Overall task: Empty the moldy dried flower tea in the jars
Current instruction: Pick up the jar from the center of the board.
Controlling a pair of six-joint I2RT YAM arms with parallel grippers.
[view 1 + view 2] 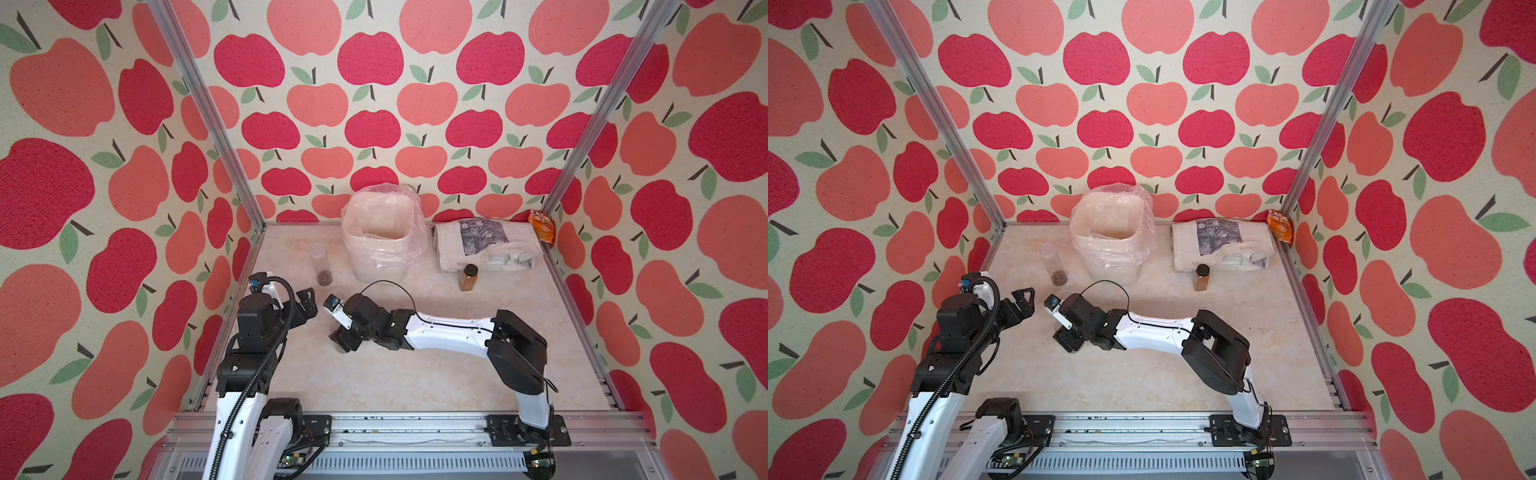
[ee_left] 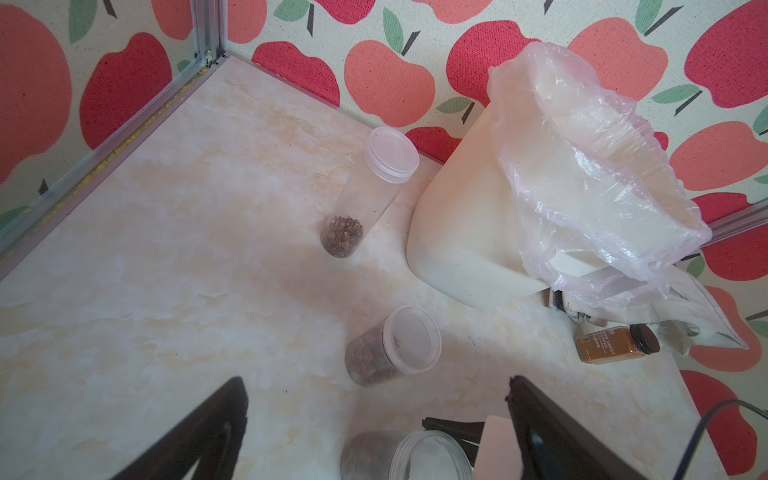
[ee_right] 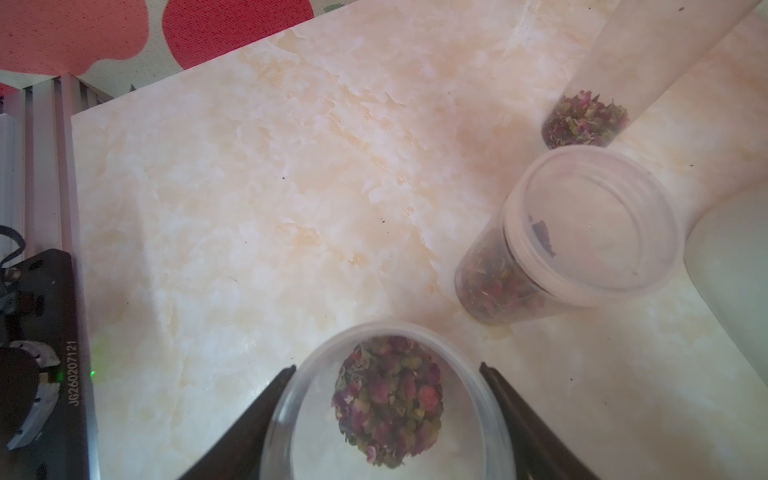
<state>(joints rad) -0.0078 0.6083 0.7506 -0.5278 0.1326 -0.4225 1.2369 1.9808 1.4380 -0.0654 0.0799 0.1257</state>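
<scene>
Sitting between the right gripper (image 3: 386,366) fingers: clear jar (image 3: 316,428) of dried flower tea (image 3: 386,399) | squeezed or not: cannot be told | left gripper (image 2: 376,380): spread wide apart.

Robot test cell in lab, not real home. Aluminium frame posts (image 1: 208,116) at corners, apple-print fabric walls (image 1: 374,104) on three sides, marble-look tabletop (image 1: 415,374). Left arm (image 1: 253,328) and right arm (image 1: 449,330) bolted to slotted metal rail (image 1: 415,428) at front edge, bare circuit board (image 1: 293,459) and loose cables below. Household props on top: lined white bin (image 1: 378,266), folded cloth bag (image 1: 486,245), clear jar (image 1: 320,259), amber spice jar (image 1: 469,278).
</scene>
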